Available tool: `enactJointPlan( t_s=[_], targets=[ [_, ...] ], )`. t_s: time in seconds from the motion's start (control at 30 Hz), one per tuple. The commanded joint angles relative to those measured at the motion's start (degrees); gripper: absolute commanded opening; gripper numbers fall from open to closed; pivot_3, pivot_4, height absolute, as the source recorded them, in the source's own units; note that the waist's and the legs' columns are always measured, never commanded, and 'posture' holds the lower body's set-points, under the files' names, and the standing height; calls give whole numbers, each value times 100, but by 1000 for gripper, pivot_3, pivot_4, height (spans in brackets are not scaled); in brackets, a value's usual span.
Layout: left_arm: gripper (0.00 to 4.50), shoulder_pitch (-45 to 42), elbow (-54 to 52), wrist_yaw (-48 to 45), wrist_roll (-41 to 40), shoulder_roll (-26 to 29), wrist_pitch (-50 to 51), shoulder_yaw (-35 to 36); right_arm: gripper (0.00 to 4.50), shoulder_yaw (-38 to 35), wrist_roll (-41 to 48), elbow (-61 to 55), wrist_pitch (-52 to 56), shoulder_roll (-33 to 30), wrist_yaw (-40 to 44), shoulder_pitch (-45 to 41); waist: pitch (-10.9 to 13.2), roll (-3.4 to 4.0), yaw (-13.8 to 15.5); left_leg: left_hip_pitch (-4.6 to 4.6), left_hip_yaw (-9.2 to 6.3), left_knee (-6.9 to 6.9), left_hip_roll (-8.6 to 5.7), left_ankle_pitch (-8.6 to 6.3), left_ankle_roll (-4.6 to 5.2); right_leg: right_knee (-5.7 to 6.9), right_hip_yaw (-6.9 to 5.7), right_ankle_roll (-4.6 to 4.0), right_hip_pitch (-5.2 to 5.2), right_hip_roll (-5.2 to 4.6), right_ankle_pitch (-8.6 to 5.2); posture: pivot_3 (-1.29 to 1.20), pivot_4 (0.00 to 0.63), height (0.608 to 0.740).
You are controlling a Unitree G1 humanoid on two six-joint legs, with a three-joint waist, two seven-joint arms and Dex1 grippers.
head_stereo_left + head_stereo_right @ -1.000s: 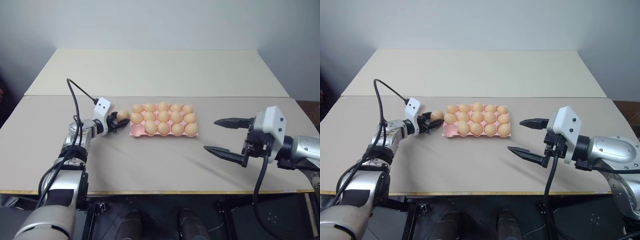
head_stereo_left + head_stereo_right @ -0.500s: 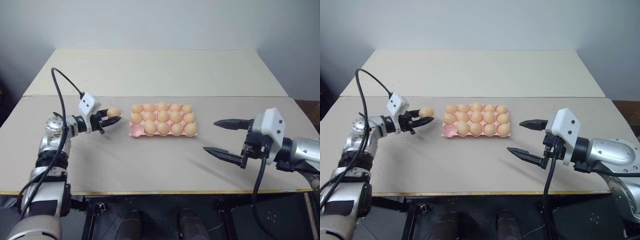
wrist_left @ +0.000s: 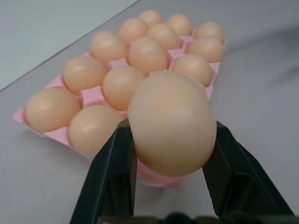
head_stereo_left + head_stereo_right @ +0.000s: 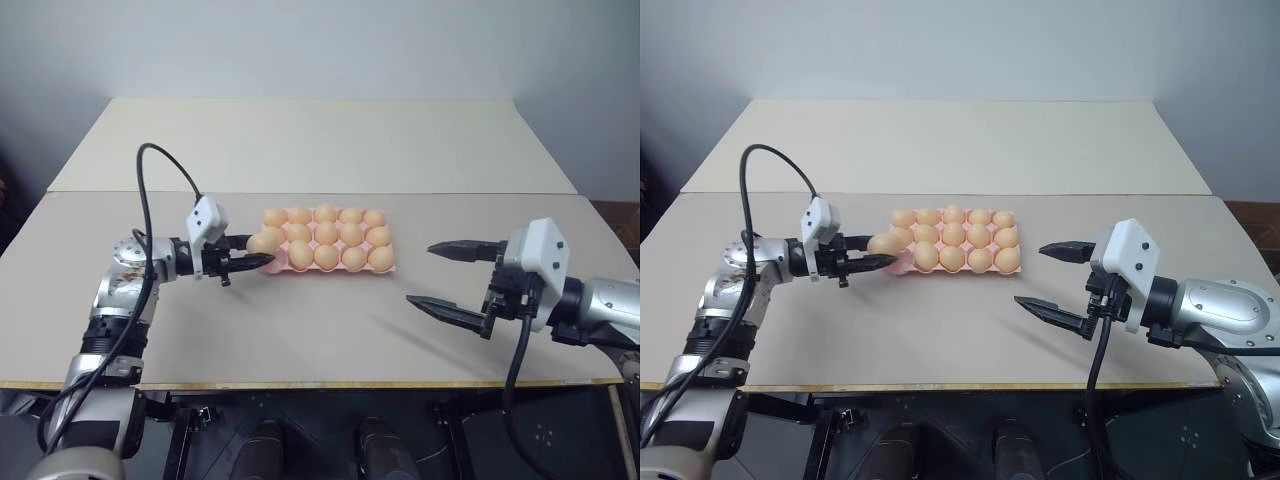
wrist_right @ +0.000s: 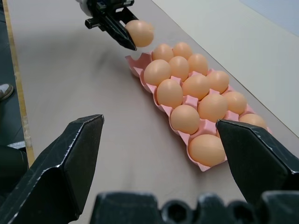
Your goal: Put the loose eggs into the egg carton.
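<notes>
Left tool carrying an egg at the near-left corner of a nearly full egg carton.

At centre frame, the pink egg carton (image 4: 330,262) sits on the beige table (image 4: 300,330), holding fourteen eggs; its near-left cup is empty. The left tool (image 4: 258,258), centre-left, is clamped on one tan egg (image 4: 264,241) just above that corner. The right tool (image 4: 452,277), lower right, hangs with fingers wide apart, well clear of the carton.

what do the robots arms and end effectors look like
Both arms are silver-grey metal with black joint sections. Each wrist carries a white boxy housing, and a black cable loops from it back along the arm. The left end effector and right end effector each have two long, tapered black fingers.
</notes>
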Motion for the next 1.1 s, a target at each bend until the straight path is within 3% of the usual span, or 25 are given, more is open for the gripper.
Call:
enactJointPlan(
  t_s=[0.03, 0.23, 0.47, 0.6, 0.7, 0.9, 1.1],
  targets=[
    [2564, -66, -54, -60, 64, 27, -24, -104, 4500, -120, 94, -128, -48, -32, -20, -65, 0, 0, -1, 0, 0, 0, 0, 0, 0, 0, 0, 0, 0, 0, 0, 0, 150, 740],
    [4480, -19, -280, 122, -11, 201, -22, 84, 4500, -119, 97, -108, -44, -39, -10, -90, 0, 0, -1, 0, 0, 0, 0, 0, 0, -1, 0, 0, 0, 0, 0, 0, 150, 740],
    [4480, 470, -1222, -52, -587, 1086, 458, 817, 4500, -117, 97, -11, -50, -54, 50, -140, 0, 0, -75, 0, -1, -3, 4, -1, 1, 0, 2, 0, -3, 2, 0, 0, 150, 740],
    [4480, 1392, -2254, -259, -1201, 1950, 1118, 1741, 4500, -179, 77, 200, -146, -80, 245, -133, 1, 1, -129, 3, -1, -6, 6, -1, 1, -2, 2, 0, -1, 1, -1, 0, 150, 740],
    [4480, 2163, -2940, -129, -1371, 2262, 1331, 2374, 4500, -183, 0, 396, -236, -138, 410, -184, 2, 4, -138, 9, 1, -12, 7, -1, 2, -2, 4, 1, 0, 0, -1, 0, 150, 740],
    [4480, 3473, -4172, 241, -1955, 2291, 2174, 3720, 4500, -101, -93, 759, -376, -223, 675, -380, 2, 4, -122, 10, 3, -12, 9, -1, 1, -7, 4, 0, 2, 0, -2, 0, 150, 740],
    [4480, 3936, -4821, 826, -2397, 2103, 2757, 4182, 4500, 17, -253, 1055, -518, -244, 878, -550, 2, 4, -102, 12, 4, -13, 7, -2, 1, -10, 4, 0, 5, -2, -2, 0, 150, 740]
  ],
)
